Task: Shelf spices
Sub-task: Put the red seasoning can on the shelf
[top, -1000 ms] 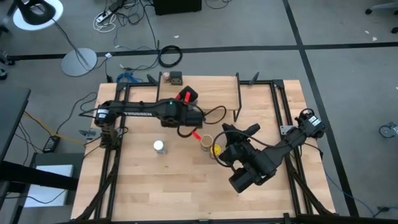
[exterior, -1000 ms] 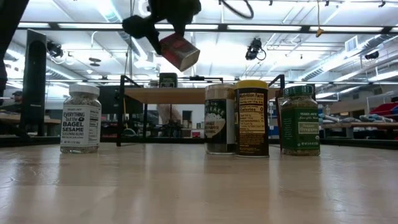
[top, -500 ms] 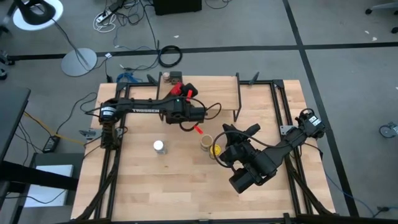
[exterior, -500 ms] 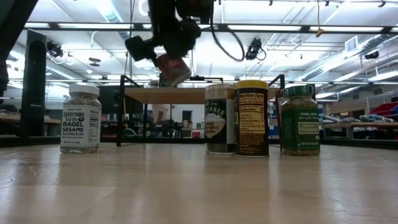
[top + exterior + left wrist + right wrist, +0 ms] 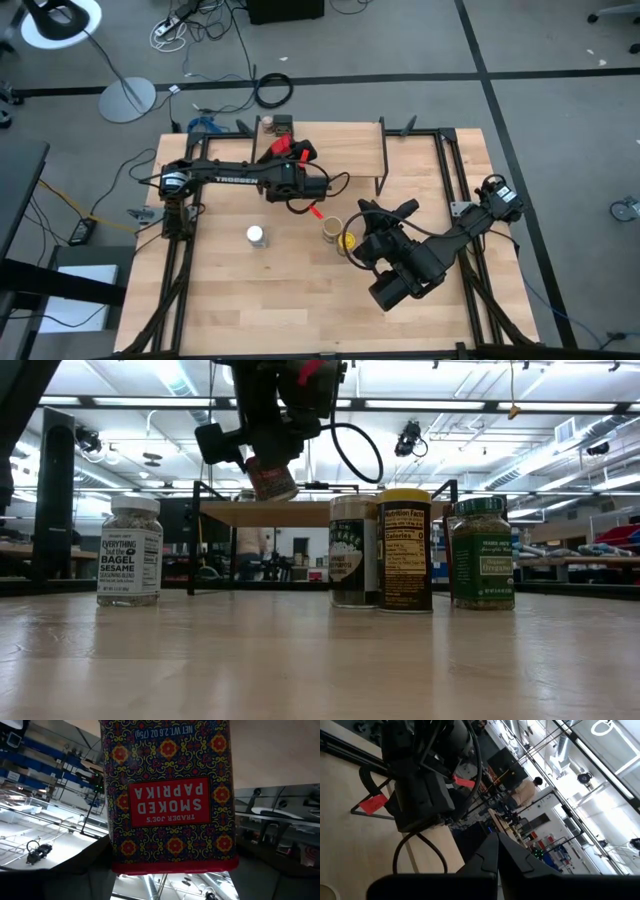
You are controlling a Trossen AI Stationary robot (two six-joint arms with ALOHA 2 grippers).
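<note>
My left gripper (image 5: 293, 152) is shut on a red patterned tin (image 5: 170, 795) labelled smoked paprika. In the low view the tin (image 5: 270, 478) hangs tilted just above the shelf (image 5: 330, 512), a light board on thin black legs at the table's far side. A dark tin (image 5: 278, 124) stands on the shelf behind it. On the table stand a white-lidded jar (image 5: 130, 550), a brown canister (image 5: 353, 550), a yellow-lidded jar (image 5: 405, 550) and a green jar (image 5: 482, 552). My right gripper (image 5: 497, 845) is shut on nothing, held above the table right of the jars. My left gripper pinches the red tin by its two narrow sides (image 5: 112, 855), close to the red-rimmed end, between its two fingers (image 5: 85, 870). The fingers reach nearly level toward the table's far side. The tin is lifted clear and tilted, its broad labelled face toward the wrist camera.
The right arm (image 5: 420, 260) lies across the table's right half, above the group of three jars. The shelf's black side frame (image 5: 383, 160) stands near the table's far middle. Bare tabletop (image 5: 300, 300) lies along the near edge.
My left gripper has carried the red tin down and toward the table's far edge, up to the shelf. It has rolled on the way, so the tin hangs less tilted than before. My right arm has kept still.
</note>
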